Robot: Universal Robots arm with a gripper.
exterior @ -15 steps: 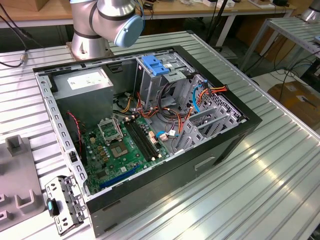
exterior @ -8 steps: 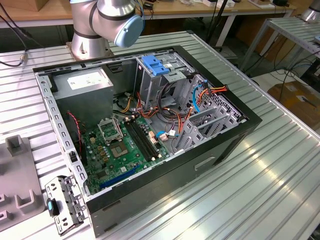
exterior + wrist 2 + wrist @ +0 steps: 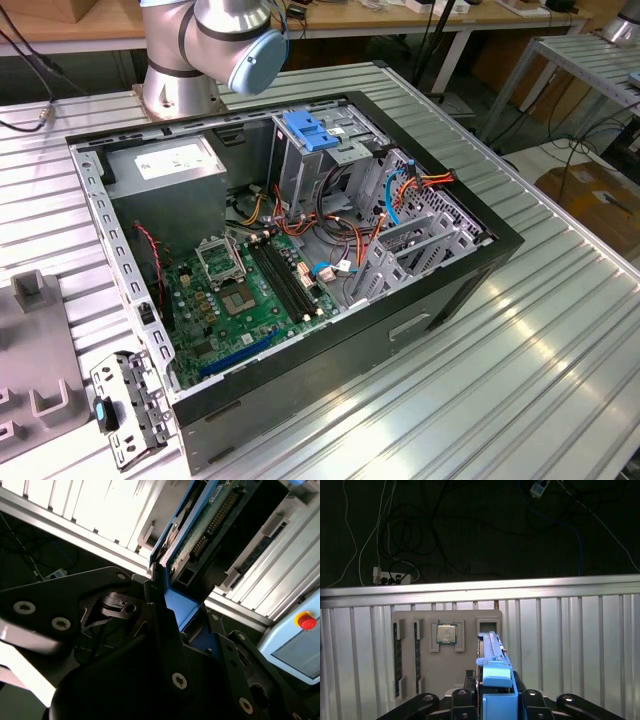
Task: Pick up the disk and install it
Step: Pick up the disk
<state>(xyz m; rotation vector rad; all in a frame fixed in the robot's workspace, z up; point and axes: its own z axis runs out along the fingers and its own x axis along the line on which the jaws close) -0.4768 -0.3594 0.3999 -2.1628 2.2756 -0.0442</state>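
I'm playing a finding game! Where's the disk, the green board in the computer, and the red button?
disk [image 3: 496,674]: first wrist view, on its blue carrier's end tab.
green board [image 3: 205,300]: exterior view, on a green patch near its middle.
red button [image 3: 306,621]: second wrist view, on its red cap.

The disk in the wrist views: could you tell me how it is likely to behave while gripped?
Probably stiff: the disk stands straight out from the gripper without sagging. Its smooth blue plastic carrier may be slippery in the grip. The exposed circuit board in the second wrist view suggests it is fragile if knocked.
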